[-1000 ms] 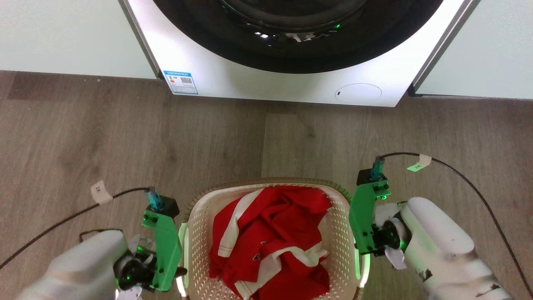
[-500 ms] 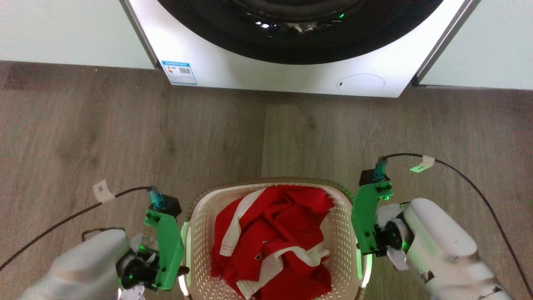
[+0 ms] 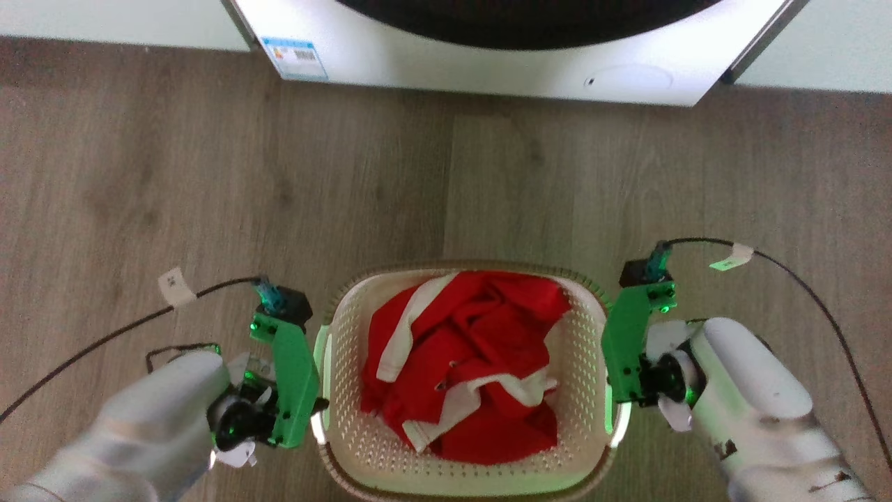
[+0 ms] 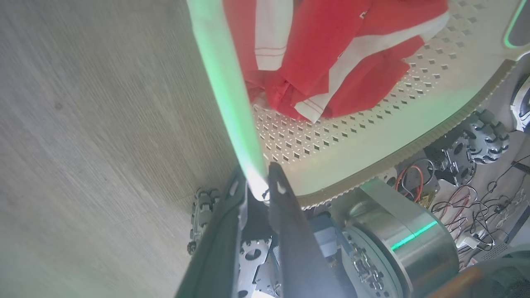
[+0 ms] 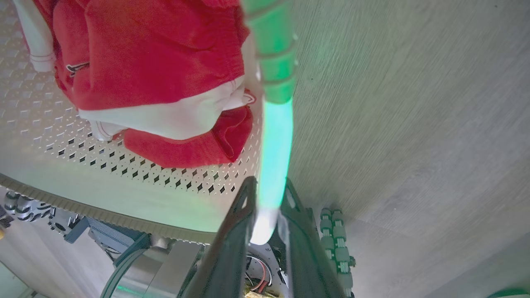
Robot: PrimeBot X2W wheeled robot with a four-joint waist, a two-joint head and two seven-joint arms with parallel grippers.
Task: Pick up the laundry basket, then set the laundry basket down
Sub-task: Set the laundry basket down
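My head camera has moved, so the whole picture shifts: the washing machine (image 3: 488,70) now sits against the top edge, with just a sliver of its dark door showing. The laundry basket (image 3: 460,482) shows higher in frame, its near rim now in sight, and the left gripper (image 4: 257,184) and right gripper (image 5: 267,186) sit higher with it. I see more floor (image 3: 209,174) between machine and basket.

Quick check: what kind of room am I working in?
Probably a home laundry area: a white washing machine stands on wood-look floor, and the laundry basket before it holds red and white clothes.
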